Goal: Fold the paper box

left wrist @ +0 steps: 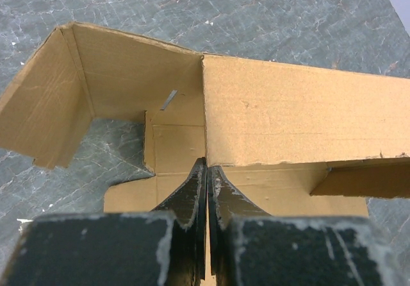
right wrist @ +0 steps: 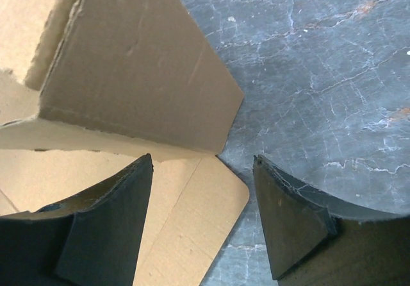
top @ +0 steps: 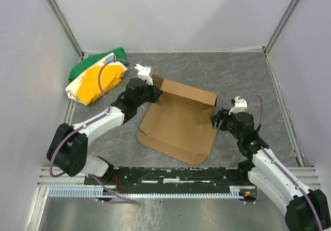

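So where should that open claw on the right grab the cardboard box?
Probably the raised end flap of the paper box, coming from the right. It stands up as a thin panel with a free edge, so the open right gripper could straddle it.

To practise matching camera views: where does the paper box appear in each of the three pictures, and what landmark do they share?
Top external: paper box at the centre.
Left wrist: paper box fills the middle, walls raised.
Right wrist: paper box fills the left half.
Shared landmark: the grey marbled table under it.
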Motion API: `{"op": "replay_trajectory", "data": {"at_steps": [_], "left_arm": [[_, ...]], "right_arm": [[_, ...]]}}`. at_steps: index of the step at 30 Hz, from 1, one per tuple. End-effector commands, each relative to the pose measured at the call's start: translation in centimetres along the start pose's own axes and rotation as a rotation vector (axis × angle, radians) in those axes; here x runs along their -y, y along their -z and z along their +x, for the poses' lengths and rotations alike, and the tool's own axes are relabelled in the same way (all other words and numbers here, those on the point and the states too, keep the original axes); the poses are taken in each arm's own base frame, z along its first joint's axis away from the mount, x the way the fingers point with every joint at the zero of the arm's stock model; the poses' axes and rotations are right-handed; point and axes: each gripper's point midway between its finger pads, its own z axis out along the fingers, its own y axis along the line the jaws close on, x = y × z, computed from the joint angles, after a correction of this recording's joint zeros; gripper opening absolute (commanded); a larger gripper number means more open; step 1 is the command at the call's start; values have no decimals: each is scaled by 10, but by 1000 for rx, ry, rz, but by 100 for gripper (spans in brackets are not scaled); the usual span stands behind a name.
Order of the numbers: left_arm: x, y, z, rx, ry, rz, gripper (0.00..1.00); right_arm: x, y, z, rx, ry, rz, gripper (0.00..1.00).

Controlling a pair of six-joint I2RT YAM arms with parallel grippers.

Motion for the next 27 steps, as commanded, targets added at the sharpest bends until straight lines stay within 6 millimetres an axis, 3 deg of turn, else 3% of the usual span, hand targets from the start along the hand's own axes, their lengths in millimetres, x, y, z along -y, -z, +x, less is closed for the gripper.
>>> {"op": "replay_trajectory", "data": {"at_steps": [1, 11, 22, 27], "left_arm": [[5, 9, 7, -15, 19, 24, 3], [10, 11, 0, -15, 27, 31, 3], [15, 14, -6, -14, 42, 39, 3], [19, 16, -6, -18, 48, 50, 3]], "right_arm": [[-5, -2, -34, 184, -33, -11, 72], [-39, -19, -40, 182, 10, -151, 72], [-36, -22, -48, 239, 57, -90, 74], [-40, -27, -47, 266, 77, -76, 69]]}}
